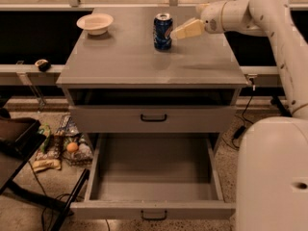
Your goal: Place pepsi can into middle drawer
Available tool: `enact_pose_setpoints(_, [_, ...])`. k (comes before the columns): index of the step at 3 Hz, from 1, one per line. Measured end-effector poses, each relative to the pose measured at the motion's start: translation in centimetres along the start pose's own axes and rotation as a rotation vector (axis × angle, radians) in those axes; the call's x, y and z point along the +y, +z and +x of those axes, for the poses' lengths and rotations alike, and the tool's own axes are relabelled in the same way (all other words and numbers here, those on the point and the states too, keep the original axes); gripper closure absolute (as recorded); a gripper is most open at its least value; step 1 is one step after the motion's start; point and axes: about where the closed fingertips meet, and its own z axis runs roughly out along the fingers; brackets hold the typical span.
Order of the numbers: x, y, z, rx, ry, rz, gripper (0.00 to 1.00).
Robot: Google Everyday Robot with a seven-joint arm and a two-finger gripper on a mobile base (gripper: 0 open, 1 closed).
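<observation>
The pepsi can [162, 31] stands upright on the grey cabinet top [144, 57], towards the back and a little right of centre. My gripper [179, 32] reaches in from the right on a white arm and its cream fingertips are right beside the can's right side. The middle drawer [153, 177] is pulled out below, its grey inside bare, with a small black handle [154, 216] at its front. The drawer above it [154, 118] is closed.
A white bowl [95, 23] sits at the back left of the cabinet top. My white arm [272, 177] fills the lower right. Snack packets and an orange [72, 147] lie on the floor at left, beside a dark stand [19, 143].
</observation>
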Motion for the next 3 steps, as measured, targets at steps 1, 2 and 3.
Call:
enact_pose_setpoints(1, [0.2, 4.0, -0.7, -0.071, 0.028, -0.055, 0.0])
enact_pose_setpoints(2, [0.8, 6.0, -0.5, -0.105, 0.059, -0.09, 0.0])
enact_pose_setpoints(3, [1.9, 7.8, 0.6, -0.115, 0.094, -0.124, 0.19])
